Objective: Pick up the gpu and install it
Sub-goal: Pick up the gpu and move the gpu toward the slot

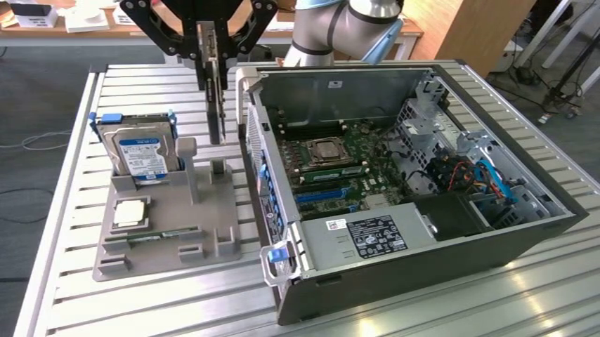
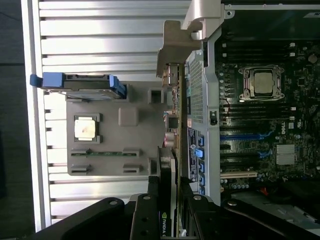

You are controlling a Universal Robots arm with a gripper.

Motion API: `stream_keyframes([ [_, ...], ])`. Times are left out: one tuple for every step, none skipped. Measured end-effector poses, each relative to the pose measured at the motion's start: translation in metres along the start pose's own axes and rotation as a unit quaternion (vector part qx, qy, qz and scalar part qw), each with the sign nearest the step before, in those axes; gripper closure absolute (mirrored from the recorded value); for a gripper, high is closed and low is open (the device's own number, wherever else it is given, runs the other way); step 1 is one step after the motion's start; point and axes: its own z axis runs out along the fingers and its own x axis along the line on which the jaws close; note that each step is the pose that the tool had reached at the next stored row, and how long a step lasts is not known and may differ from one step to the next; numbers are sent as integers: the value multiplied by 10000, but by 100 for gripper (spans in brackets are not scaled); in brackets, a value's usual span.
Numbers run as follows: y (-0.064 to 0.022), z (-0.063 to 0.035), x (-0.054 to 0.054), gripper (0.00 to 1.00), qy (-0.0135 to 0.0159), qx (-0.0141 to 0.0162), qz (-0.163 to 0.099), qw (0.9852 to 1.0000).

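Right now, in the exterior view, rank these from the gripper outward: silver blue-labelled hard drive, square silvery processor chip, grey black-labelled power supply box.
From the gripper, which holds the gpu:
1. hard drive, upright in the grey tray, exterior view's left.
2. processor chip, flat on that tray, nearer the camera.
3. power supply box, inside the open case, exterior view's right.

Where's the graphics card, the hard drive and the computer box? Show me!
graphics card (image 1: pixel 218 116): exterior view, lower part of its hanging edge.
hard drive (image 1: pixel 142 154): exterior view, the blue label on its face.
computer case (image 1: pixel 422 270): exterior view, its dark outer side wall.
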Motion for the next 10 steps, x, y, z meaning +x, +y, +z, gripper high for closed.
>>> stream_keyframes([
  [0, 0, -7, 73, 0, 0, 0, 10000],
  [1, 0, -15, 73, 1, 0, 0, 10000],
  [1, 0, -23, 73, 0, 0, 0, 10000],
  [2, 1, -32, 73, 0, 0, 0, 10000],
  [2, 1, -41, 73, 0, 0, 0, 10000],
  [3, 2, -51, 73, 0, 0, 0, 10000],
  [3, 2, -62, 73, 0, 0, 0, 10000],
  [4, 2, -73, 73, 0, 0, 0, 10000],
  [4, 3, -83, 73, 0, 0, 0, 10000],
  [5, 3, -95, 73, 0, 0, 0, 10000],
])
